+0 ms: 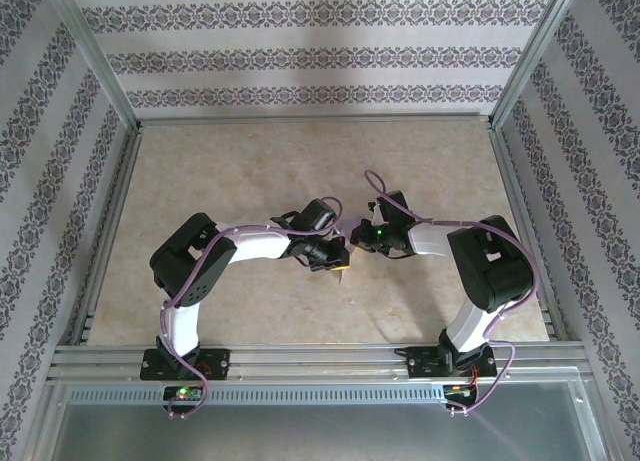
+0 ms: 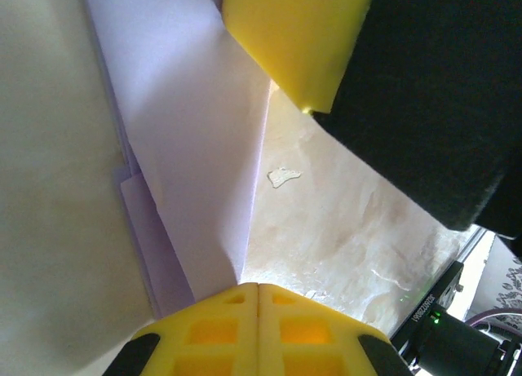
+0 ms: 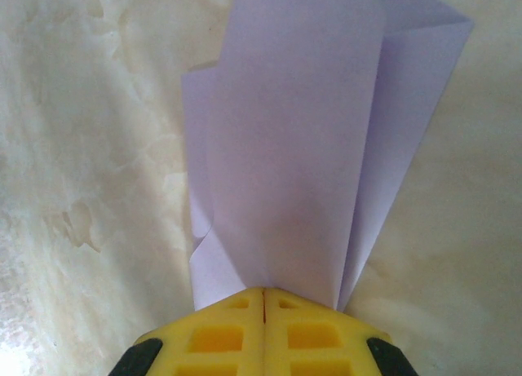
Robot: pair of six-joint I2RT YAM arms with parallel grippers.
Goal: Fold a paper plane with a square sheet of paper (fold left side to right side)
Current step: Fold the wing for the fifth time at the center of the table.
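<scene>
Right wrist view: the paper plane (image 3: pixel 294 148), folded in several layers, fans out from the right gripper (image 3: pixel 263 293), whose jaws are pressed together on its narrow end. The left gripper (image 2: pixel 258 288) likewise pinches a paper edge between closed jaws. Both grippers meet at the middle of the table (image 1: pixel 250 161)

Pinching thin matt lavender paper (image 3: pixel 294 148) between yellow plastic fingers (image 3: pixel 175 345), fanning smooth and creased beyond the fingertips, overlying a faintly glossy marbled tabletop (image 3: pixel 81 148) beneath them.
</scene>
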